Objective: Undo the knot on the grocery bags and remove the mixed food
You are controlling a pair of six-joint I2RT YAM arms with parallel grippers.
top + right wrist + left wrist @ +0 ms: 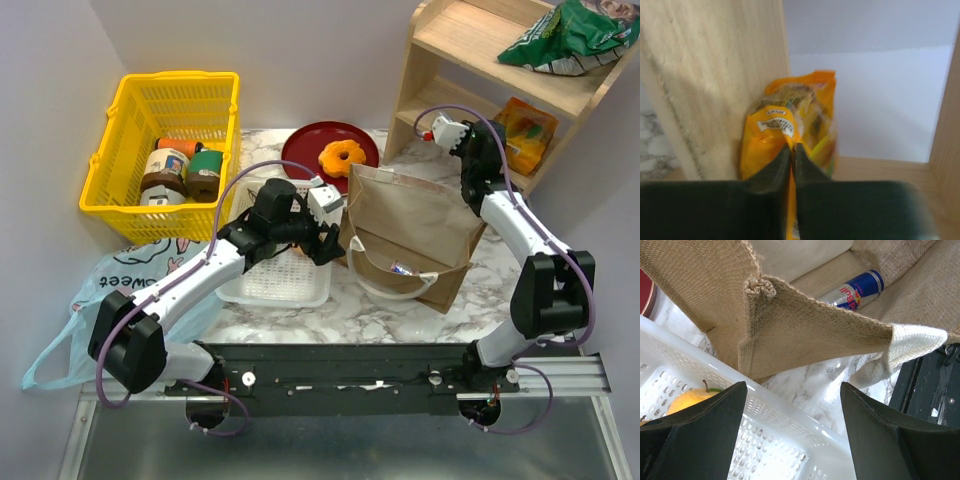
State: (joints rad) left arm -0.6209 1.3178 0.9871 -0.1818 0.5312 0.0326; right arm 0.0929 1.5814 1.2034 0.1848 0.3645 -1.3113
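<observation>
Most food looks out; the can (855, 290) is left in the bag (420, 215). Left gripper (794, 386) gapes; right gripper (792, 147) pinches the packet (775, 125).

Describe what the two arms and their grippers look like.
Both the left arm and right arm are white shells with black joints and bases, each trailed by a thin purple cable. The left gripper and right gripper each have two dark, matte, wedge-shaped fingers.
</observation>
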